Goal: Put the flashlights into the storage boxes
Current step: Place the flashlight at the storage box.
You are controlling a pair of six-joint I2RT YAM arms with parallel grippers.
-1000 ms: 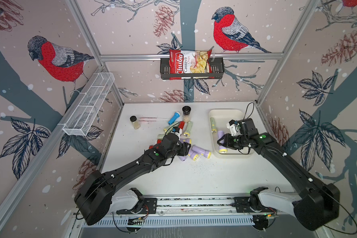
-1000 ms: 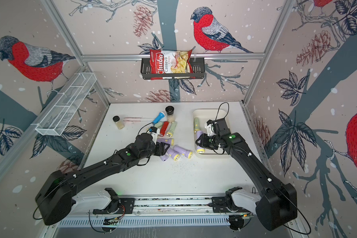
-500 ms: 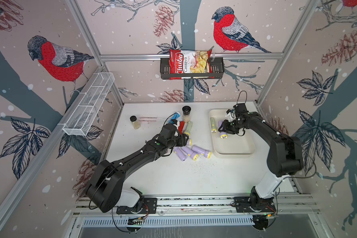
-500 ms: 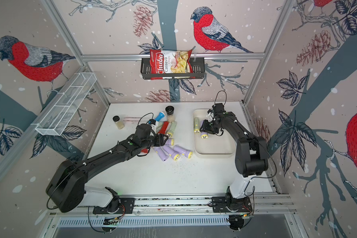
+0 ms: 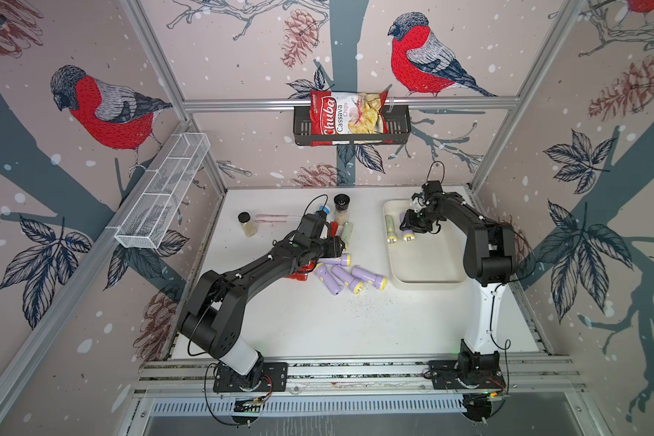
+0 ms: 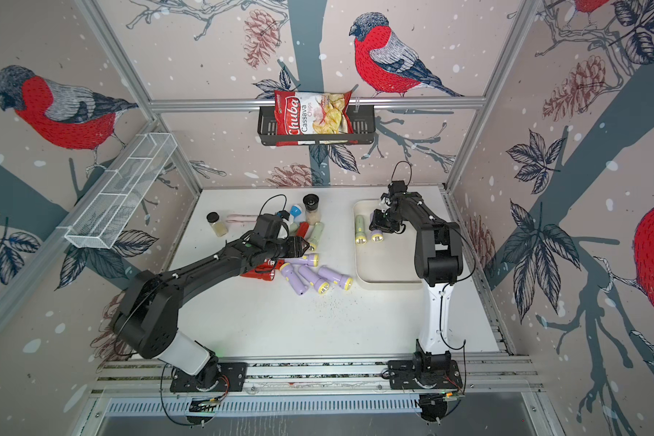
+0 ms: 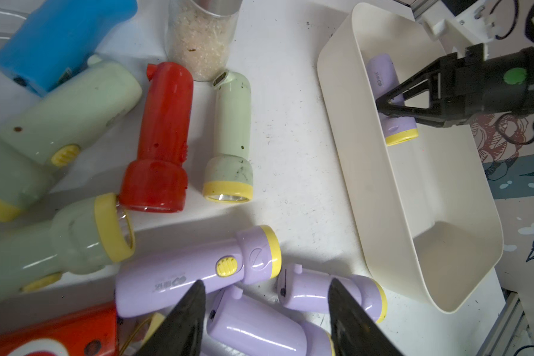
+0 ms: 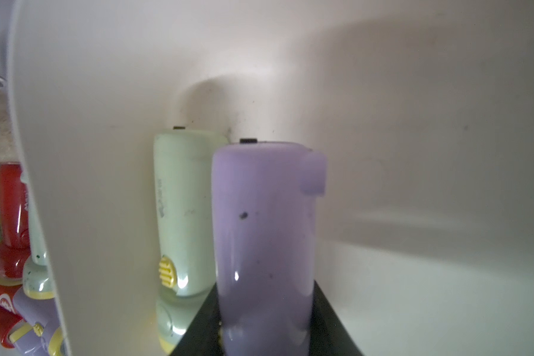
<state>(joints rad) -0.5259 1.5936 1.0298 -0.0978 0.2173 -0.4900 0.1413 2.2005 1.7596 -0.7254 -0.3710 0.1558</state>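
Top cams overhead; wrist cams close, sharing tray (image 7: 413, 191).

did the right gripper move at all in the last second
Yes. The right gripper, shut on a lilac flashlight, has moved toward the far end of the tray, bringing it alongside the pale green flashlight lying there.

Chips bag (image 5: 346, 117) in black basket (image 5: 398, 126); mesh basket (image 5: 159, 204); short jar (image 5: 247, 225), tall jar (image 5: 341, 211).

I read "Chuba Cassava Chips" on the red bag (image 5: 348, 113) in the black basket (image 5: 398, 126); print on my lilac flashlight (image 7: 383, 72) is unreadable.
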